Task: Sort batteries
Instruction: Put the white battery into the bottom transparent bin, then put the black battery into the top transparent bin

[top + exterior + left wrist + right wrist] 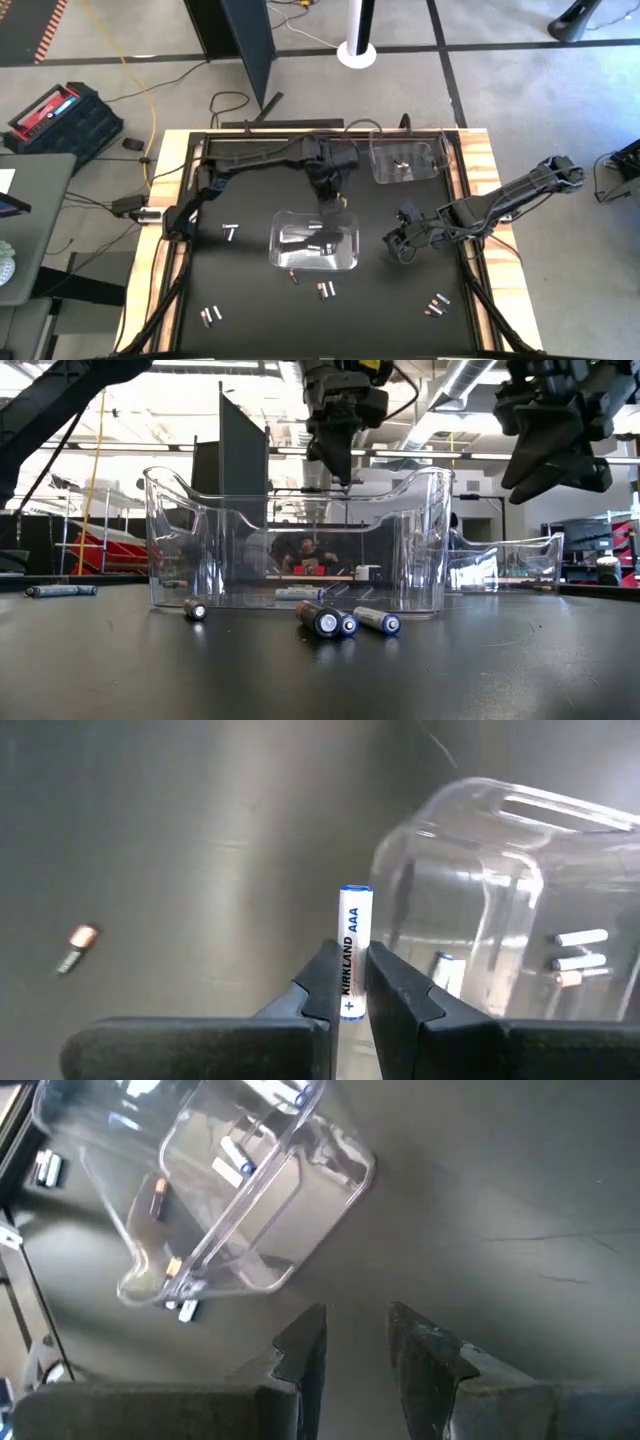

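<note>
left gripper (350,982) over the back rim of the near clear bin (352,262), fingers (318,982) clamped on a white battery (353,950) printed aaa, held roughly level, beside the bin wall. right gripper (357,1342) hangs above bare black table (250,300) to the right of that bin, fingers apart, nothing between them. several batteries lie in the near bin; the far bin (378,165) holds a few (402,162). loose batteries (345,622) rest on the table just in front of the near bin, others (436,304) scattered along the front edge and at left (231,233).
</note>
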`<move>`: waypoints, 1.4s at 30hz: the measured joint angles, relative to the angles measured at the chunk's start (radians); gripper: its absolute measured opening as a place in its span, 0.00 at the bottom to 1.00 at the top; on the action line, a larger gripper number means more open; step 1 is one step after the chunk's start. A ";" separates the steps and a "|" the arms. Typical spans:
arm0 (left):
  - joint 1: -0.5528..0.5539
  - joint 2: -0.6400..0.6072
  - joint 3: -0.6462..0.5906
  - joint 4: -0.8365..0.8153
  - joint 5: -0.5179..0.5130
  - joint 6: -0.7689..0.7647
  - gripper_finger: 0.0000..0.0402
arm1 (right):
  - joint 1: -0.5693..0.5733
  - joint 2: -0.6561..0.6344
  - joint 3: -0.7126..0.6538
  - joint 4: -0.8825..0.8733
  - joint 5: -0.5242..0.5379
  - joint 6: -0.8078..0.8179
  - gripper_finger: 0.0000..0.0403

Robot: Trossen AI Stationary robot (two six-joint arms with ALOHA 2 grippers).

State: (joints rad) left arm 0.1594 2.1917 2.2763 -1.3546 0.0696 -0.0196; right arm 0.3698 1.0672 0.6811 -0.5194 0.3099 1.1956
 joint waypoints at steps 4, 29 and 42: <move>-0.058 -0.005 -0.038 0.012 -0.010 -0.047 0.07 | 0.035 0.000 0.000 -0.003 0.000 -0.001 0.32; -0.208 -0.006 -0.406 0.189 -0.040 -0.233 0.09 | 0.097 0.000 0.000 -0.019 0.000 0.002 0.32; -0.220 -0.005 -0.479 0.283 -0.005 -0.241 0.20 | 0.097 0.000 0.000 -0.019 0.000 0.000 0.32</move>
State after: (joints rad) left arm -0.0607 2.1864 1.7976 -1.0717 0.0645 -0.2606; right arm 0.4667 1.0672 0.6811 -0.5385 0.3099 1.1954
